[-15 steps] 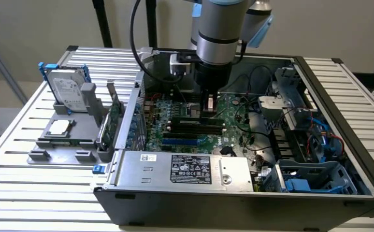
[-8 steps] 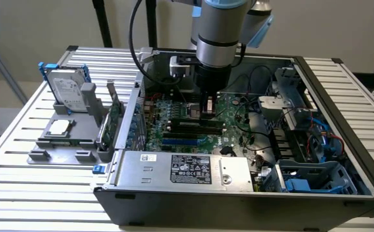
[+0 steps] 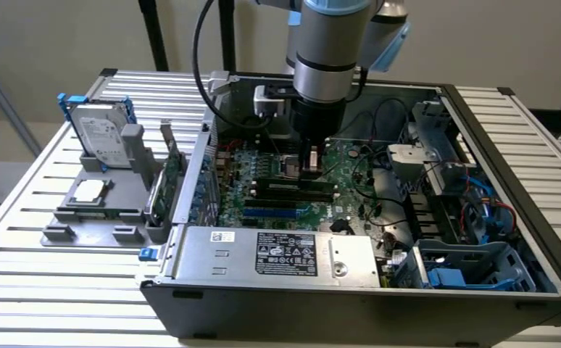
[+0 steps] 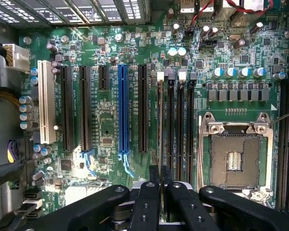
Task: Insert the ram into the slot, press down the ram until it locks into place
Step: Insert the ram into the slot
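Observation:
The ram shows edge-on as a thin green strip, standing upright along the slot nearest the blue one, with the slot's end clip at its far end. Three more black slots run parallel beside it. My gripper is shut on the ram's top edge near one end, its black fingers pressed against both faces. In the exterior view the gripper reaches straight down into the open computer case, onto the black slots in the middle of the motherboard.
A long blue slot, black expansion slots and a white slot lie to one side of the ram, the open CPU socket to the other. A power supply fills the case's near side. A hard drive and expansion card stand outside.

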You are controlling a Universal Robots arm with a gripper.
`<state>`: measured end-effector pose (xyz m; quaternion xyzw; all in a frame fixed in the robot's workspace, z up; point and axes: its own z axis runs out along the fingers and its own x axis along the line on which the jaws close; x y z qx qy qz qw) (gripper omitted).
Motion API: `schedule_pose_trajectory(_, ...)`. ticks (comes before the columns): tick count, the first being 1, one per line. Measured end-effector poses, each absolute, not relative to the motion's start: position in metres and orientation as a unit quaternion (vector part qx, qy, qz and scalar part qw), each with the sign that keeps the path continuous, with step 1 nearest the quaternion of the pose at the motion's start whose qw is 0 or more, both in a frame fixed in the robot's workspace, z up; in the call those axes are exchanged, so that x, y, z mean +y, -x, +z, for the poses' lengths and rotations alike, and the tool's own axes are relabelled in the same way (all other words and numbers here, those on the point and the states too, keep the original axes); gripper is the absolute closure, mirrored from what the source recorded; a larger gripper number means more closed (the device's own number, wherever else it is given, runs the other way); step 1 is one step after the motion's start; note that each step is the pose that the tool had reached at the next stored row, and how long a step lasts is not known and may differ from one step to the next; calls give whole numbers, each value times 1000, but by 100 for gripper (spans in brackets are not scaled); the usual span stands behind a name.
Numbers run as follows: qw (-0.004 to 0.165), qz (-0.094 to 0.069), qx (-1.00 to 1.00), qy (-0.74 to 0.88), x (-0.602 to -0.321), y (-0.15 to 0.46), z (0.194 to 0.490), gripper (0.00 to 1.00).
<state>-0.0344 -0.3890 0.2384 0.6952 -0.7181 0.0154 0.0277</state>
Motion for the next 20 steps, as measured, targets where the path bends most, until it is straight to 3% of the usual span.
schedule_pose_trajectory(20, 28, 16, -716, -697, -387, 35, 233, 87)
